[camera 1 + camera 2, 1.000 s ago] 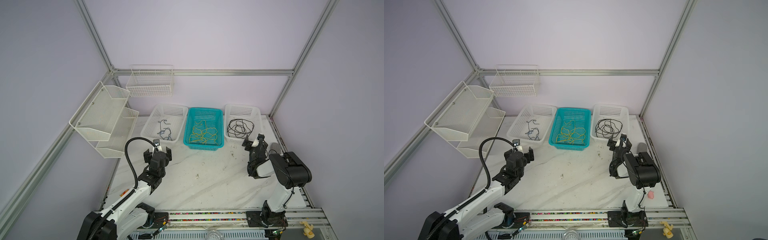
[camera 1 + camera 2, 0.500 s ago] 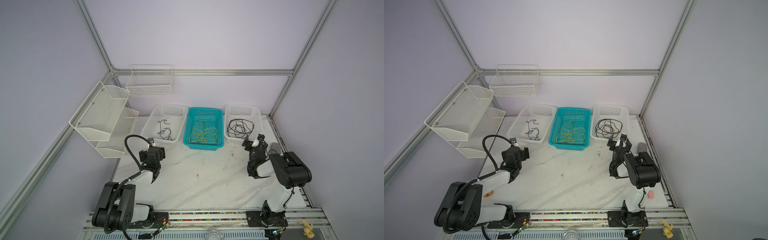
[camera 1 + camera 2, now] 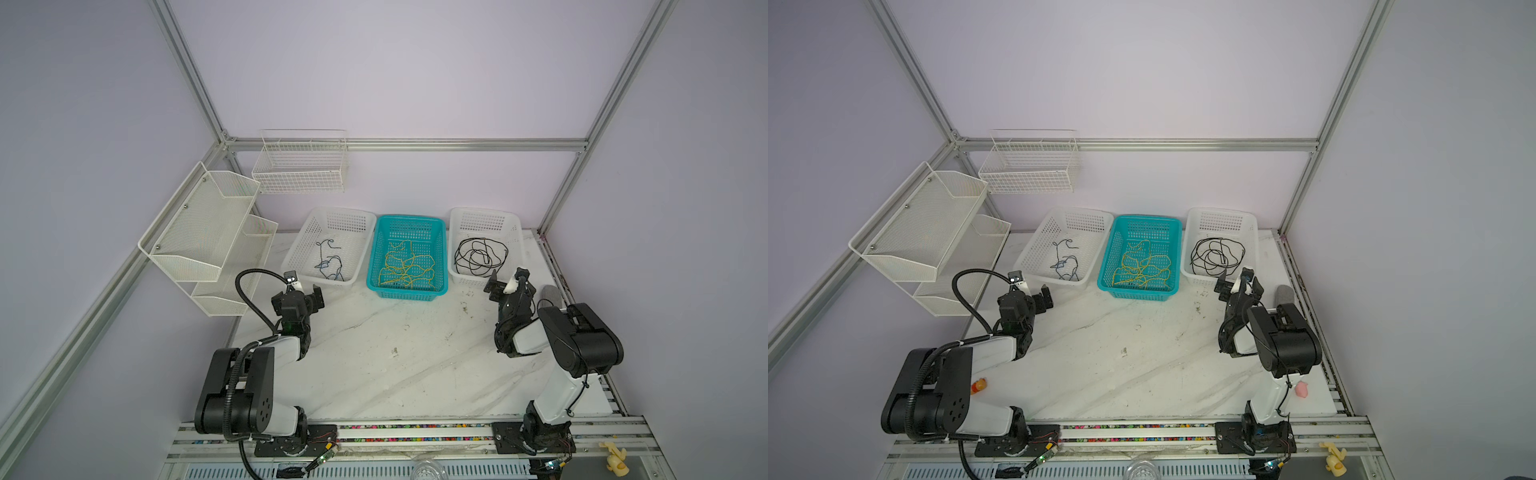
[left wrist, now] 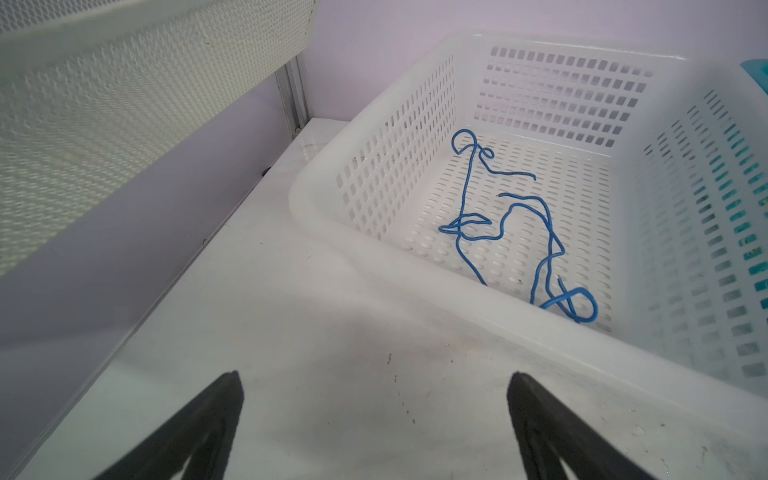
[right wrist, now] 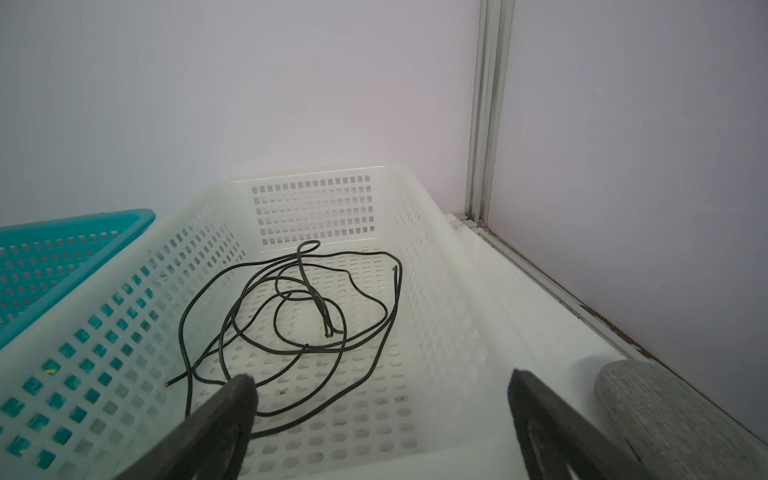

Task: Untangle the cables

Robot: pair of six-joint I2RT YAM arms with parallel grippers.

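Findings at this moment. The cables lie sorted by colour in three baskets set side by side along the far edge of the desk (image 3: 395, 374). The blue cable (image 4: 465, 187) is in the left white basket (image 4: 415, 270), the yellow cables (image 3: 409, 268) are in the teal basket (image 3: 409, 293), and the black cable (image 5: 323, 316) is in the right white basket (image 5: 311, 208).

The left pincer (image 4: 374, 386) stands just short of the left basket's near rim, over bare desk. Its jaws are spread wide with nothing between them. The right pincer (image 5: 380, 378) hangs at the near rim of the right basket, equally wide and equally empty, with one finger crossing our sight of the black loops (we cannot tell whether it touches them).

We judge that one colour per basket serves to keep the separated strands from knotting again. We read the wide, empty jaws facing their baskets as a posture of release or rest rather than of grasping.

The blue and black strands lie loose. The yellow ones cross each other in several loops, and from the top views we cannot say whether any true knot is left there.

In our judgement the task is at or near its close.
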